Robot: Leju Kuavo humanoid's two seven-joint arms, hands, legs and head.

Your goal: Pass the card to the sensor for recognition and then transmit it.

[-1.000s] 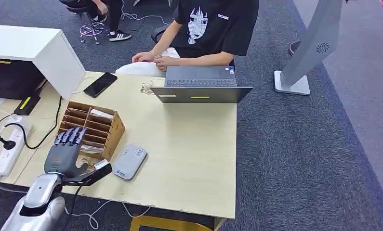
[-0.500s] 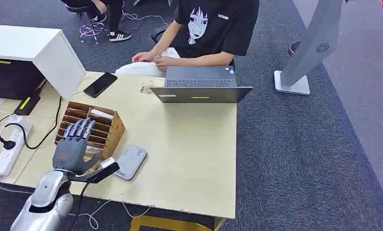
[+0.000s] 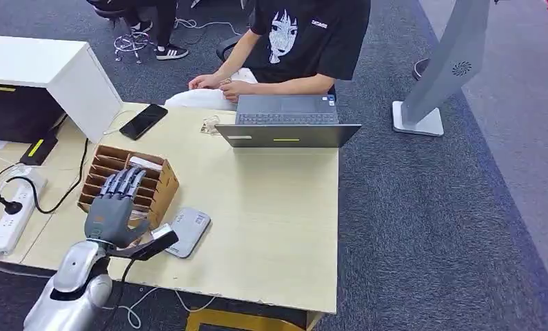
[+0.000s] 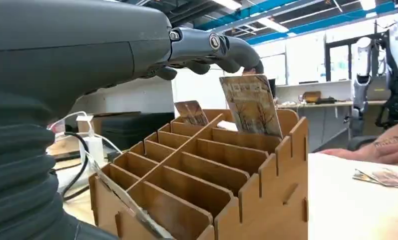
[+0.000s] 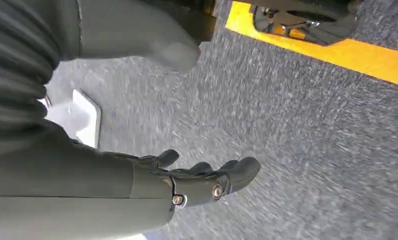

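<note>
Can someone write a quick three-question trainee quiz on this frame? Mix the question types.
1. True or false: the left hand is over the wooden card organizer.
2. What lies on the table just right of the organizer? A) grey card sensor B) black phone C) laptop
3. Fill in: in the left wrist view, the fingertips reach the top edge of an upright ____.

Key: 1 true; 2 A; 3 card.

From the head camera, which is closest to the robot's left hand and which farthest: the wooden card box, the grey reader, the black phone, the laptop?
Measured from the left hand:
1. Wooden card box, directly under the fingers.
2. Grey reader, flat on the table beside the hand, toward the robot's right.
3. Black phone, past the box near the table's far edge.
4. Laptop, far side, in front of the seated person.
</note>
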